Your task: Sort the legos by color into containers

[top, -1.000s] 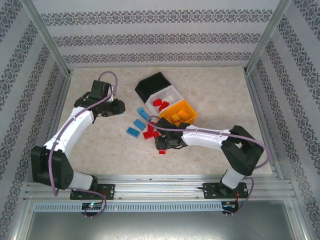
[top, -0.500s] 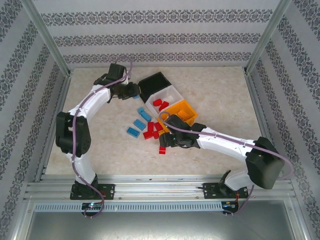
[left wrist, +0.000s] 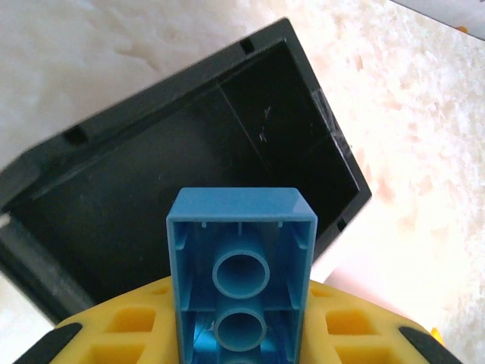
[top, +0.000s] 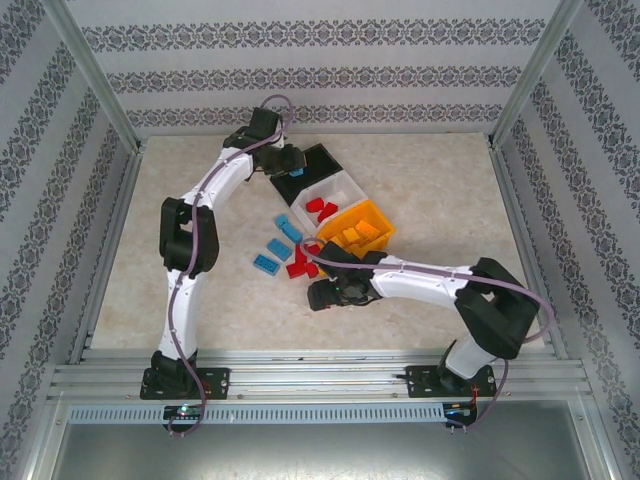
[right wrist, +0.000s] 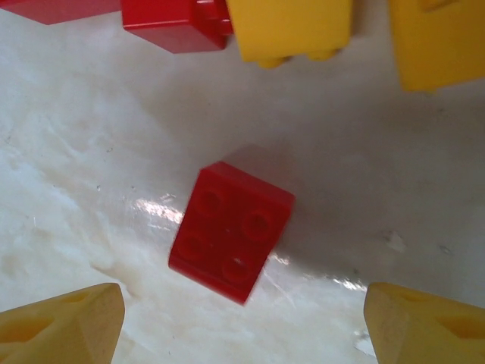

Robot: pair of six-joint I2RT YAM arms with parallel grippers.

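Reaching farther since half a second ago, the left gripper (top: pixel 288 166) hangs over the black bin (left wrist: pixel 189 144), clamped on a blue brick (left wrist: pixel 241 262). The right gripper (right wrist: pixel 242 322) has drawn back, jaws spread wide and empty, above a lone red brick (right wrist: pixel 231 220) on the table (right wrist: pixel 91 189).

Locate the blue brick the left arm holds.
In the left wrist view, the blue studded plastic brick sits in the left gripper, above the open black plastic bin.
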